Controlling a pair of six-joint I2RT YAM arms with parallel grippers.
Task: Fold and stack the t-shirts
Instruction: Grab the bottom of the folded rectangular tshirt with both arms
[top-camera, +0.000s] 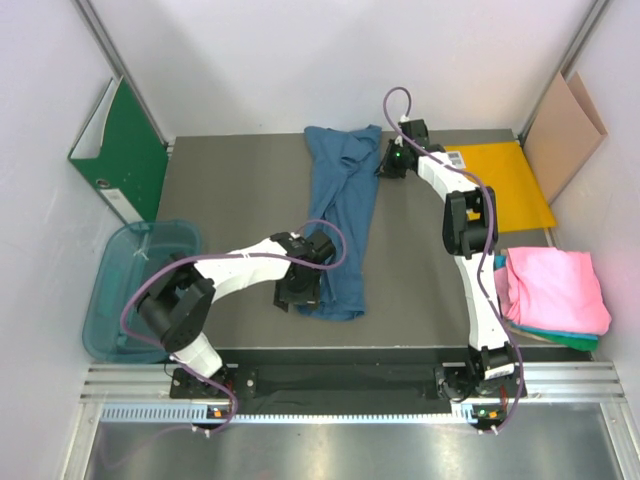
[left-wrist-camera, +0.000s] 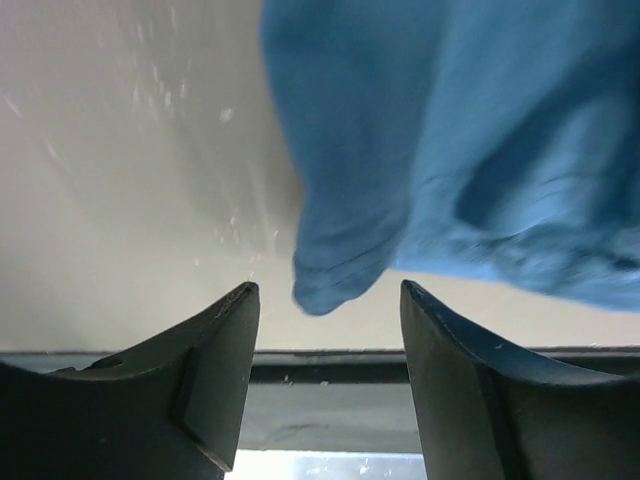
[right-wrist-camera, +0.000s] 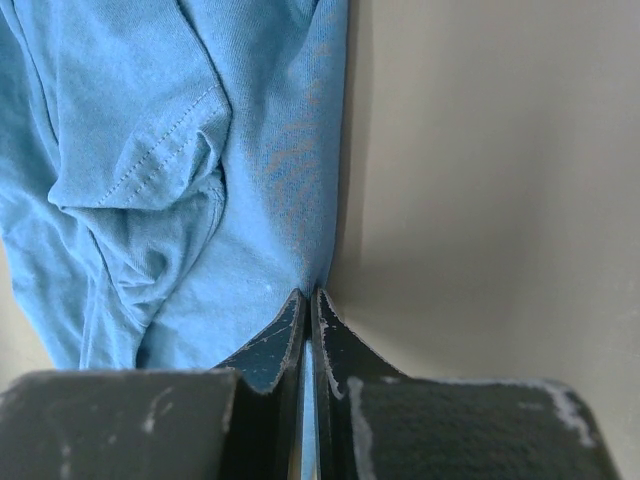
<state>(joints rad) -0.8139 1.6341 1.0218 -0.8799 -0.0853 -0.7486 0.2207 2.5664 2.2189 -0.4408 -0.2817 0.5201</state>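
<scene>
The dark blue t-shirt (top-camera: 340, 215) lies as a long folded strip down the middle of the grey table. My right gripper (top-camera: 385, 163) is at its far right corner, shut on the shirt's edge (right-wrist-camera: 300, 200); a thin sliver of blue cloth shows between the closed jaws (right-wrist-camera: 309, 300). My left gripper (top-camera: 298, 296) is open and empty at the shirt's near left corner; a rounded tip of cloth (left-wrist-camera: 330, 280) lies just beyond its fingertips (left-wrist-camera: 325, 292). The folded pink t-shirt (top-camera: 555, 288) lies on the teal-green one (top-camera: 560, 338) at the right.
A green binder (top-camera: 122, 150) leans on the left wall. A teal plastic bin (top-camera: 135, 290) sits at the near left. An orange sheet (top-camera: 505, 185) lies at the far right, with brown cardboard (top-camera: 565, 130) leaning behind it. The table's front rail (top-camera: 340, 375) runs below.
</scene>
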